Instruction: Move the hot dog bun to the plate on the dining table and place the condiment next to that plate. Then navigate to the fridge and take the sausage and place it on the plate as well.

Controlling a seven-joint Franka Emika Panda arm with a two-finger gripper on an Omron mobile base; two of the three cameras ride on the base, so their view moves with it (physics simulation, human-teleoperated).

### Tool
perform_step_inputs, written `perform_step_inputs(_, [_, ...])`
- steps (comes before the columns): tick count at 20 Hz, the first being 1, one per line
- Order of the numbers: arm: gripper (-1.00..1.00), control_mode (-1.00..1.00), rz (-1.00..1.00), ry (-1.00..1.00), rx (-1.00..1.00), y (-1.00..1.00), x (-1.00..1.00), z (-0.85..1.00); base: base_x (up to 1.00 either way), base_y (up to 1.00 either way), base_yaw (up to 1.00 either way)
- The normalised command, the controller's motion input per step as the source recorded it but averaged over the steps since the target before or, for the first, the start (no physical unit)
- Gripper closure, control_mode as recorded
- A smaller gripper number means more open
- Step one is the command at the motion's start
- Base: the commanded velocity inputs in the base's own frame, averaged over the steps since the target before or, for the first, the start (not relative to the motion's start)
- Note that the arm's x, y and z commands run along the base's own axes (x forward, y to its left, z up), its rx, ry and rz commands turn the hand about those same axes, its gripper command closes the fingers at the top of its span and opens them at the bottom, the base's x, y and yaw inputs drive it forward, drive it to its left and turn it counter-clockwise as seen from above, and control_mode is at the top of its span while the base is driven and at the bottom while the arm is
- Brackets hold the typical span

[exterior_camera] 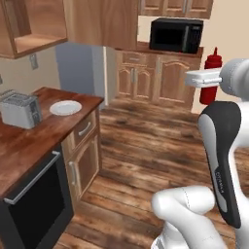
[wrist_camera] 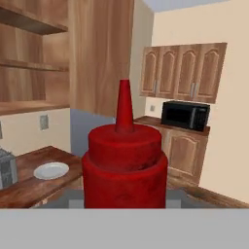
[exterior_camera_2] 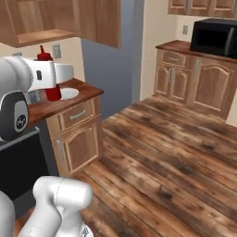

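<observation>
The white plate [exterior_camera: 65, 107] on the counter [exterior_camera: 29, 141], below and to one side of my gripper [exterior_camera: 208, 82], has nothing on it. The open wall shelves [wrist_camera: 29, 63] beyond it look bare too, though their backs are in shadow and I cannot be sure. The microwave [exterior_camera: 176, 35] ahead of my gripper has its door shut.

My gripper is closed around the condiment [exterior_camera: 211, 80], gripping its body and holding it upright in the air, well above the floor [exterior_camera: 146, 160]. It is a red squeeze bottle with a broad round body, a stepped shoulder and a narrow tapered cap that points straight up. In the hand view the condiment [wrist_camera: 124, 160] stands right in front of the camera, so my own fingertips are hidden behind it. In the right base view the condiment [exterior_camera_2: 48, 76] rises above and drops below my white hand.

The counter is glossy reddish-brown wood over light wooden cabinets, with a dark oven front [exterior_camera: 34, 204] set into it and a grey toaster [exterior_camera: 20, 110] just beside the white plate. The floor is dark wooden planks. Farther ahead, a second run of wooden cabinets carries the black microwave, with more cabinets [wrist_camera: 182, 70] on the cream wall above it.
</observation>
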Motion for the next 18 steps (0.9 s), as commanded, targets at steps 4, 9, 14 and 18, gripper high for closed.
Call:
perform_step_inputs(4, [1.0,1.0,0.0,0.0,0.0,0.0,0.0,0.0,-0.79,0.17,-0.59])
perform_step_inputs(9, [1.0,1.0,0.0,0.0,0.0,0.0,0.0,0.0,-0.8,0.02,-0.55])
perform_step_inputs(14, [1.0,1.0,0.0,0.0,0.0,0.0,0.0,0.0,-0.72,-0.09,-0.51])
perform_step_inputs(18, [1.0,1.0,0.0,0.0,0.0,0.0,0.0,0.0,-0.67,-0.35,-0.47])
